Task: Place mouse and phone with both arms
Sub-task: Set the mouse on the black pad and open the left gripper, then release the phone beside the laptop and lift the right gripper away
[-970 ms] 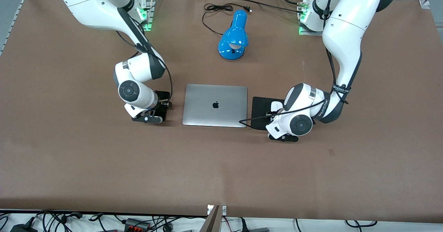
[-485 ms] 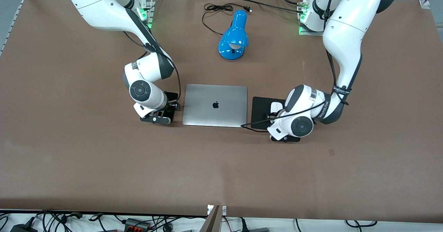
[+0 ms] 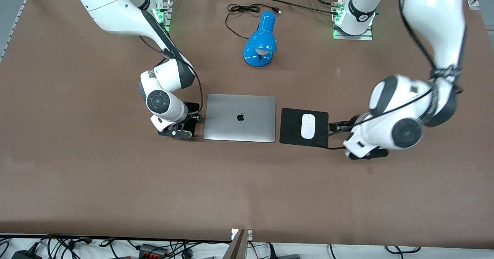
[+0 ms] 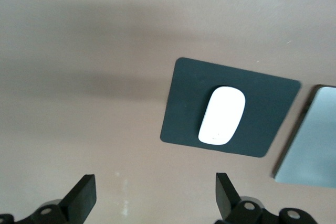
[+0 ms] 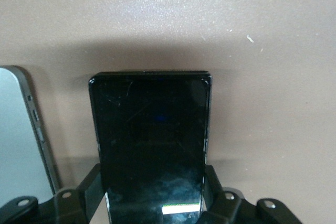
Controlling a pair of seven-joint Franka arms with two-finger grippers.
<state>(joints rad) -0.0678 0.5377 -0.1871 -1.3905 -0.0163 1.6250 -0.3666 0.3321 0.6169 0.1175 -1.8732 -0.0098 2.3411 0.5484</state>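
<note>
The small white oval mouse (image 3: 308, 126) now lies alone in the middle of the squarish matte black mouse pad (image 3: 290, 117), fully uncovered, where half a second ago the left arm's wrist hung right over it. The left gripper (image 3: 335, 126) has let go and swung away toward the left arm's end of the table, off the pad's 3 o'clock edge in the front view; in its own wrist view both black fingers (image 4: 82, 198) stand wide apart with nothing between them, the mouse (image 4: 221, 115) well clear of them. That half of the job looks done. Over at 9 o'clock of the closed silver laptop (image 3: 240, 117), the right gripper (image 3: 188, 123) sits low, just beside the laptop's edge, barely shifted from half a second ago. Its wrist view shows the slim black glossy-faced phone (image 5: 151, 145) clamped between the two fingers (image 5: 89, 190), the phone's free end close over the brown table covering (image 3: 115, 189) with a dark shadow under it; whether it touches the surface cannot be told. The blue desk lamp (image 3: 261, 41) sits at 12 o'clock of the laptop, out of the way. Judging by this, only the phone's release remains, and the risk is nudging the laptop edge on the way out.
</note>
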